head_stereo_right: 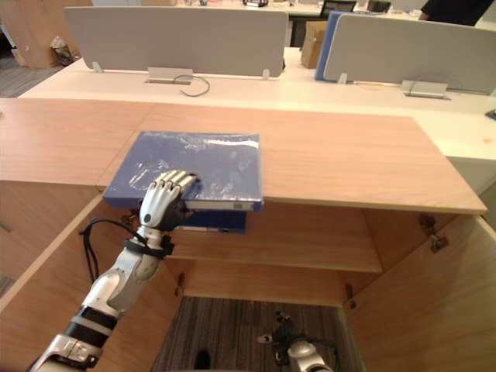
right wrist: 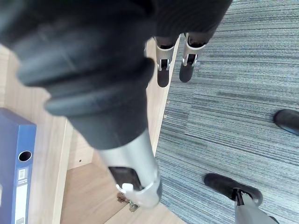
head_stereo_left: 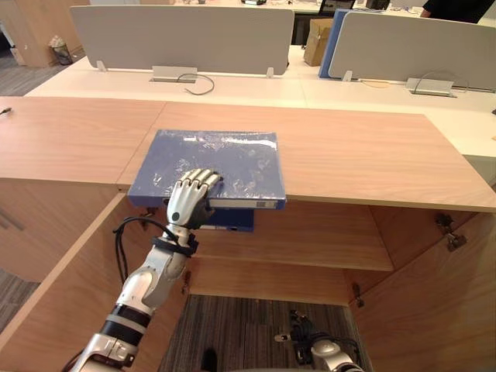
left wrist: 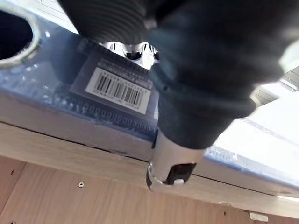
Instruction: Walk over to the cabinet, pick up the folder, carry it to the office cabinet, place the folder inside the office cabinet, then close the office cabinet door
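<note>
A blue folder [head_stereo_left: 225, 159] in clear plastic wrap lies flat on the wooden cabinet top [head_stereo_left: 356, 155], its spine jutting slightly over the front edge. My left hand [head_stereo_left: 190, 198] grips that near edge near the middle. Its fingers curl over the cover, and its thumb [left wrist: 173, 158] presses the spine by the barcode label [left wrist: 117, 88]. My right hand [head_stereo_left: 325, 353] hangs low in front of the open cabinet, with its fingers [right wrist: 163, 70] relaxed over the carpet and nothing in them.
A second blue folder [head_stereo_left: 236, 219] lies on the inner shelf [head_stereo_left: 310, 240] under the first. Both cabinet doors stand open, left [head_stereo_left: 70, 287] and right [head_stereo_left: 434, 302]. Grey desk dividers [head_stereo_left: 182, 39] stand behind, and a person [head_stereo_left: 457, 8] at the far right.
</note>
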